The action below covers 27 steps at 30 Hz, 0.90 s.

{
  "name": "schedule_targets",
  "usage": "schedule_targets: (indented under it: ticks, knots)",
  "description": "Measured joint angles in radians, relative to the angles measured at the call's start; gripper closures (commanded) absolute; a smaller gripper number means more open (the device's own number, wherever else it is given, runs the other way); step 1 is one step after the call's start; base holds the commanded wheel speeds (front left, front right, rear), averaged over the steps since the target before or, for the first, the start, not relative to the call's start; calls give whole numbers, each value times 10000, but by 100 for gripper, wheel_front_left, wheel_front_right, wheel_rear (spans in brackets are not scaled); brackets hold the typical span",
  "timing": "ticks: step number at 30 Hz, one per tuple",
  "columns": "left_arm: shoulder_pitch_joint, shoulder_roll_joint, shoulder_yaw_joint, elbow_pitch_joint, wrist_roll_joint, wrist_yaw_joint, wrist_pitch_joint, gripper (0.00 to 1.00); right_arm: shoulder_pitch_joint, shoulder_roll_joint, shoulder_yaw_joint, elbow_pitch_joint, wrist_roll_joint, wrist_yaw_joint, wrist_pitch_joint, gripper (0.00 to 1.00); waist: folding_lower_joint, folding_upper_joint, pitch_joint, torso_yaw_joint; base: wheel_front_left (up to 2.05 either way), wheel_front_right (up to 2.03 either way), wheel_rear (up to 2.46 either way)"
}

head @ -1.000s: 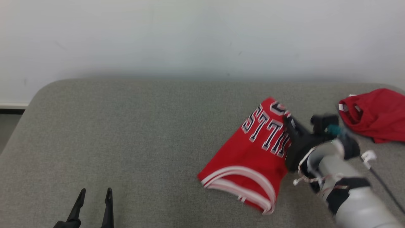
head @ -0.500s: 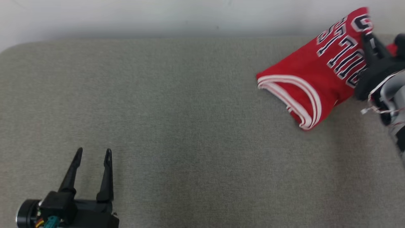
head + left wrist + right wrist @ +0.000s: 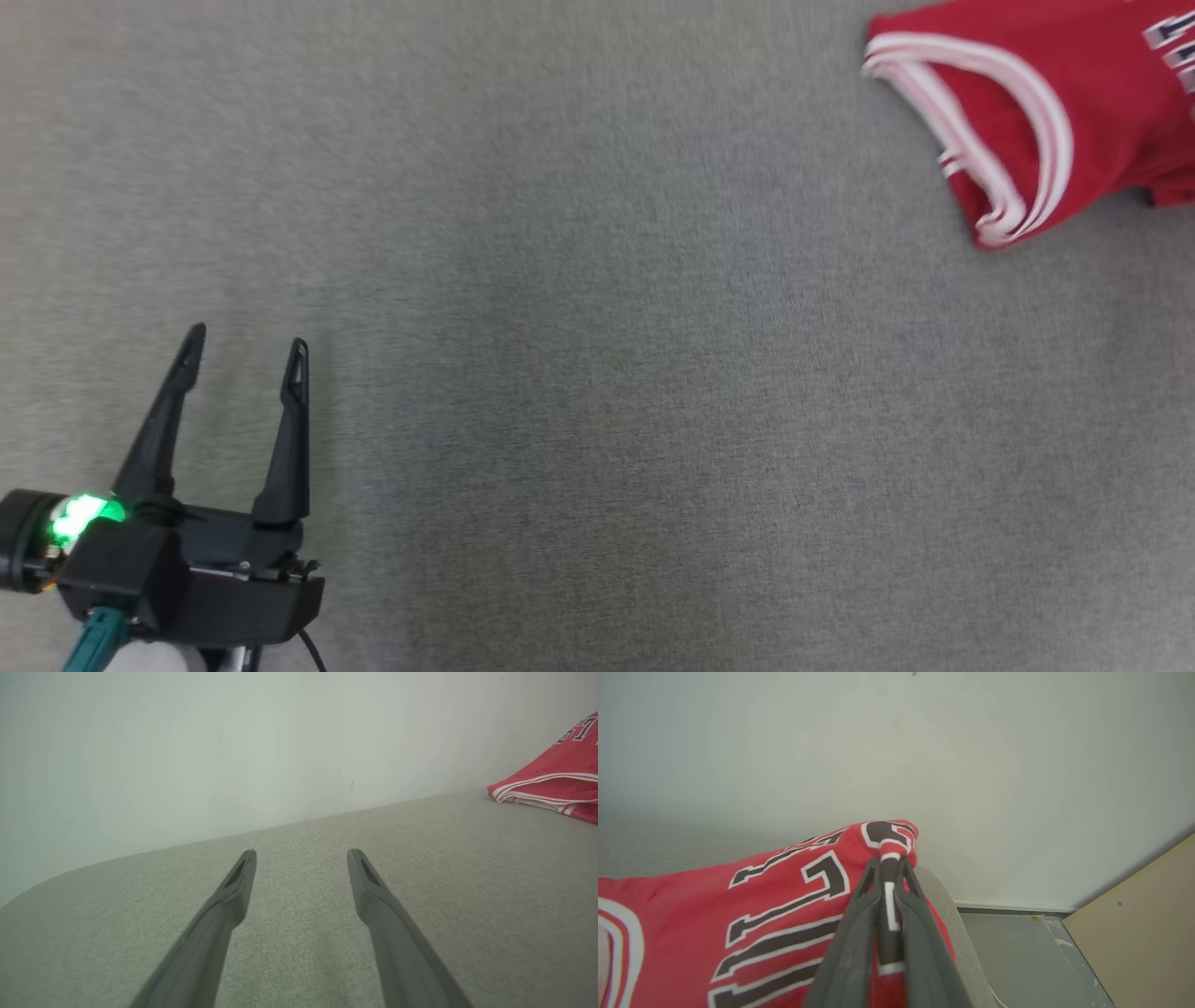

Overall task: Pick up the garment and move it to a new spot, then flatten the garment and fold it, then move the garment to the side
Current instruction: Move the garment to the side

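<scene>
Your head camera has dipped: one red jersey [image 3: 1111, 84] at 1 o'clock, clamped by your right gripper [image 3: 890, 861]; left gripper [image 3: 246, 338], 7 o'clock, gapes wide. Grey upholstery [image 3: 597, 373], white wall [image 3: 187, 742].

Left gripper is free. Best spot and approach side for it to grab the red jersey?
Probably the white-striped edge of the red jersey. It is the free end facing the open left gripper, and its stacked layers form a lip to pinch. Come in low from the robot's left, along the grey surface. The right gripper pinches the lettered end.
</scene>
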Motion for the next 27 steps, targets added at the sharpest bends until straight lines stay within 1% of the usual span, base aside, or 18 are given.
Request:
schedule_targets:
  ticks: [3, 7, 14, 20, 21, 22, 23, 24, 27]
  knots:
    - [-57, 203, 29, -497, 82, 19, 0, 0, -515, -357, 19, 245, -414, 0, -115, 100, -1, 0, 562, -206, 0, 0, 0]
    - [-35, 341, 46, -1051, 165, 67, 15, 0, -942, -453, 115, 291, -890, 0, -226, 100, 0, 0, 975, -458, 0, 0, 0]
    - [101, 426, 56, -1795, 244, 234, 140, 0, -1396, -600, 98, 322, -1415, 0, -355, 100, -2, 0, 1336, -1000, 0, 0, 0]
    - [154, 430, -10, -1831, 234, 247, 148, 0, -1546, -713, -21, 353, -1685, 0, -384, 100, -3, -1, 1528, -1261, 0, 0, 0]
    - [154, 430, -25, -1824, 232, 247, 148, 0, -1566, -708, -48, 355, -1707, 0, -384, 85, -2, -1, 1550, -1277, 0, 0, 0]
    - [154, 430, -29, -1810, 232, 251, 148, 0, -1585, -688, -79, 351, -1747, 0, -384, 60, -3, -1, 1569, -1289, 0, 0, 0]
    - [156, 433, -27, -1793, 230, 265, 148, 0, -1599, -673, -96, 303, -1822, 0, -385, 11, -2, -1, 1583, -1297, 0, 0, 0]
    - [165, 437, -21, -1774, 224, 286, 148, 0, -1602, -665, -127, 234, -1881, 0, -389, 0, -2, -1, 1588, -1302, 0, 0, 0]
    - [199, 481, 48, -1710, 167, 347, 146, 0, -1602, -623, -301, 176, -2059, 0, -399, 0, -3, -1, 1559, -1323, 0, 0, 0]
